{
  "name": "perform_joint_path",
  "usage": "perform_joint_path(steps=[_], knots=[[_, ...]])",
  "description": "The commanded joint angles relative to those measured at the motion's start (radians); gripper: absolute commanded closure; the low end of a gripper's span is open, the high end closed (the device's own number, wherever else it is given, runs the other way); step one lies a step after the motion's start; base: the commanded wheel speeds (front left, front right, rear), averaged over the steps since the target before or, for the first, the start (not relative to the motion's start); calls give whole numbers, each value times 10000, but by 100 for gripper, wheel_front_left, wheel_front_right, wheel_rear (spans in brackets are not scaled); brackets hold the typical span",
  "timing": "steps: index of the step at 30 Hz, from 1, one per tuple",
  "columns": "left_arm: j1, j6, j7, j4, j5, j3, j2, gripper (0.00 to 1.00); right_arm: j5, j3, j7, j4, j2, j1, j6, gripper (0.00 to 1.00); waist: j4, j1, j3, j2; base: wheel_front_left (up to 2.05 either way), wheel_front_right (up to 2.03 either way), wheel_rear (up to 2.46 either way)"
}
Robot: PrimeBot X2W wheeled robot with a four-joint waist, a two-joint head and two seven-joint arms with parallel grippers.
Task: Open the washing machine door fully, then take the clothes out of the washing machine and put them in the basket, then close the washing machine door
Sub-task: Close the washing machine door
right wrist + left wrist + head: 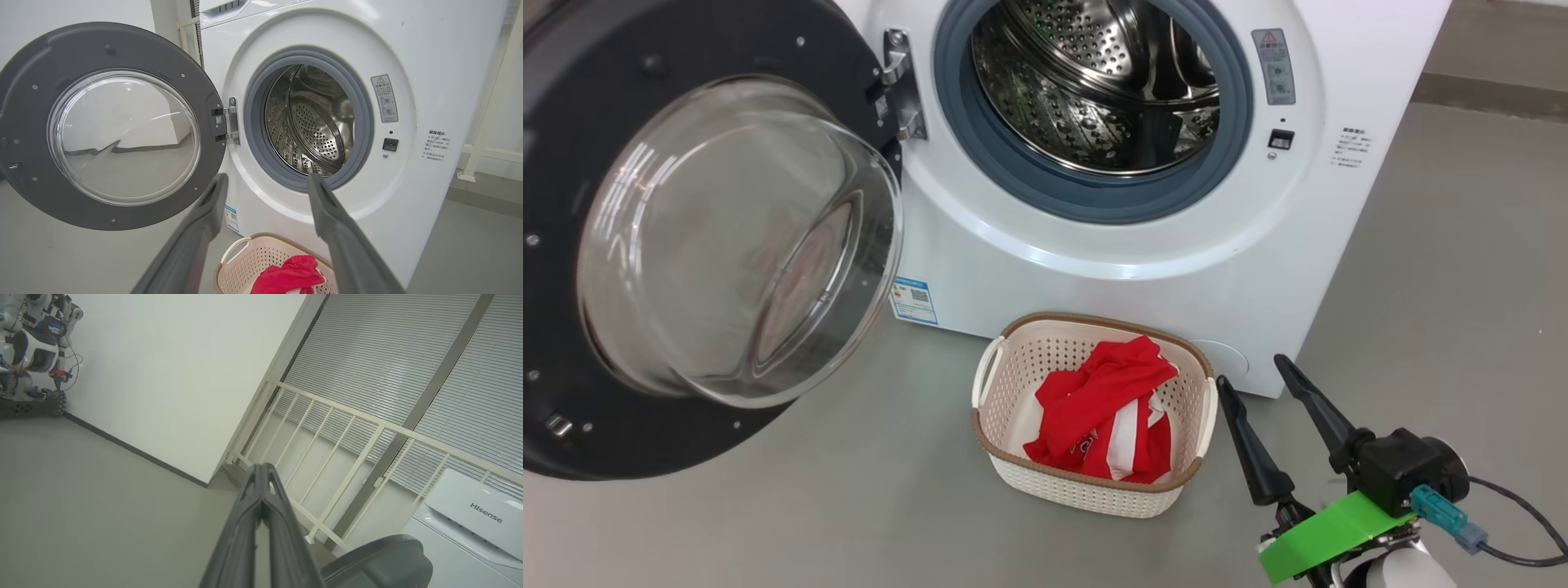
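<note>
We find the washing machine door (735, 237) standing wide open to the left of the washing machine (1094, 269). The red clothes (1107, 408) lie inside the basket (1086, 494), on the floor (849, 506) just in front of the machine. Our right gripper (1251, 371) hovers beside the basket with fingers spread, grasping nothing, while our left gripper (261, 467) has its fingers clenched tip to tip on nothing.

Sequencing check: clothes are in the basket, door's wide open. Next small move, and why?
Probably swing the shut left gripper against the washing machine door to start pushing it closed: the clothes lie in the basket, the drum looks empty, the door stands wide open.
</note>
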Motion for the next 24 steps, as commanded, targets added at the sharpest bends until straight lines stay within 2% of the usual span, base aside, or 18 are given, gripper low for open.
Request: perform_joint_path(steps=[1, 8, 13, 17, 24], knots=[[-677, -51, 261, 410, -289, 306, 768, 100, -98, 186, -65, -236, -66, -470, 67, 0, -116, 0, 94, 0, 0, 0, 0], [-2175, -298, 1728, 3154, -1506, 769, 1273, 100, -179, 214, -65, -242, -152, -569, 67, 0, -316, 0, 241, 0, 0, 0, 0], [-2698, -261, 2629, 4563, -2144, 1146, 1589, 100, -220, 304, -65, -231, -203, -644, 67, 0, -467, 0, 316, 0, 0, 0, 0], [-2869, -302, 2922, 5239, -2355, 1282, 1872, 100, -242, 355, -65, -250, -268, -674, 67, 0, -580, 0, 359, 0, 0, 0, 0], [-2942, -755, 3549, 6067, -2560, 1236, 2039, 100, -247, 419, -65, -267, -359, -600, 67, 0, -726, 0, 385, 0, 0, 0, 0]])
